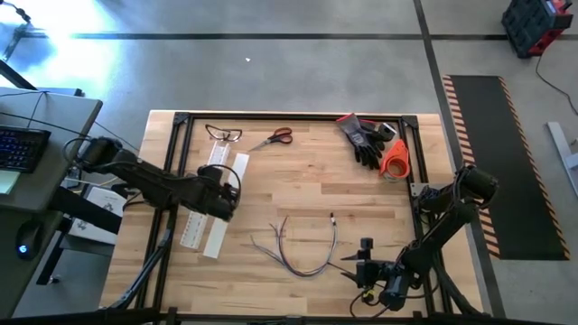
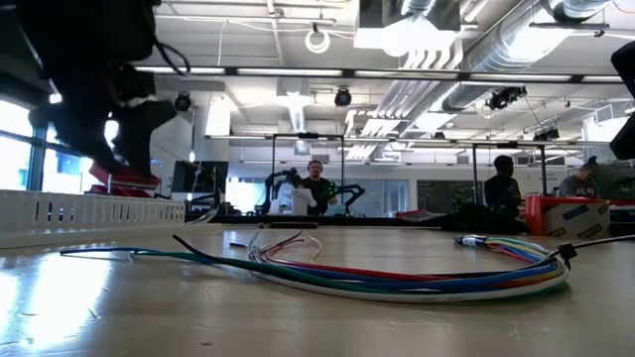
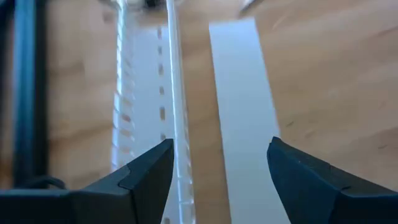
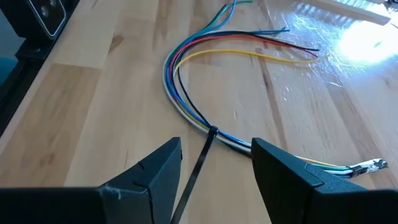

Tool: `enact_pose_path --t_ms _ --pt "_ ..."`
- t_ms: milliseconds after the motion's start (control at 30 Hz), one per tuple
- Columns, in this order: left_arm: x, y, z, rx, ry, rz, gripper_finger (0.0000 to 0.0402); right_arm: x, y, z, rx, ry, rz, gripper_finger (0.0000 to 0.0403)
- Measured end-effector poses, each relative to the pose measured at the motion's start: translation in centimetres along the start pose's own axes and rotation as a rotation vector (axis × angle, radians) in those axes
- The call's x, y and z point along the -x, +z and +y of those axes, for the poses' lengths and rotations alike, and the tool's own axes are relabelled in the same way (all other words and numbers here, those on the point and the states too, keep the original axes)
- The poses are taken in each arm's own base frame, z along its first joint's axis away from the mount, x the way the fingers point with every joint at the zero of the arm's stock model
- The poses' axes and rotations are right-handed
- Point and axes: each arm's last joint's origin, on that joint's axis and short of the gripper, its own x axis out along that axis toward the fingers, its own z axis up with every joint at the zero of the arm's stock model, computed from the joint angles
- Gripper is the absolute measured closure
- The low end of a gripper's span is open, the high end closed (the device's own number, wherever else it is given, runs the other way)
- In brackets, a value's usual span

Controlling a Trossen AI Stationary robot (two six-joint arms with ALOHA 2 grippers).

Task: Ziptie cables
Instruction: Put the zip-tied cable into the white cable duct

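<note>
Hovering my left gripper (image 3: 217,168), fingers spread, over the white strip (image 3: 239,106), I risk snagging the slotted channel (image 3: 149,106) beside it. My right gripper (image 4: 214,168) waits spread near the cables (image 1: 302,248), curved mid-table with a black tie (image 4: 199,165) already around them; pulling could drag the bundle.

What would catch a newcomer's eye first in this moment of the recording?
Probably the bundle of coloured cables, curved across the middle of the wooden table with a black zip tie already around it. Next, the two grippers: the right gripper sits open just short of that tie, and the left gripper hangs open over the white slotted channel and its flat white cover at the table's left side.
</note>
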Motion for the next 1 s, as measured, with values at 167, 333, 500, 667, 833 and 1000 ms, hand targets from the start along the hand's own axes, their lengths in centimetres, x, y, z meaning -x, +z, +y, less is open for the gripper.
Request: enact_pose_path --t_ms 167,333,500,667,833,1000 --pt "-2.3 -1.5 0.8 0.050 0.013 0.025 0.0168 -0.1 0.1 -0.1 -0.002 -0.009 -0.005 0.0225" --pt "-3.0 -2.0 0.9 0.053 0.053 0.024 0.0177 -0.1 0.1 -0.1 -0.007 -0.008 -0.008 0.0225" --pt "-3.7 -2.2 0.8 0.018 0.097 0.092 0.0198 -0.1 0.1 -0.1 -0.009 -0.007 -0.009 0.0225" --pt "-3.9 -2.3 0.2 -0.003 0.057 0.125 0.0257 -0.1 0.2 0.0 -0.013 -0.005 -0.013 0.0225" --pt "-3.8 -2.1 0.0 -0.048 0.048 0.126 0.0374 0.0 0.1 0.1 -0.008 -0.001 -0.014 0.0225" --pt "-2.6 -1.0 -0.3 -0.090 0.086 0.121 0.0393 0.4 -0.1 0.4 0.006 0.011 -0.016 0.0225"
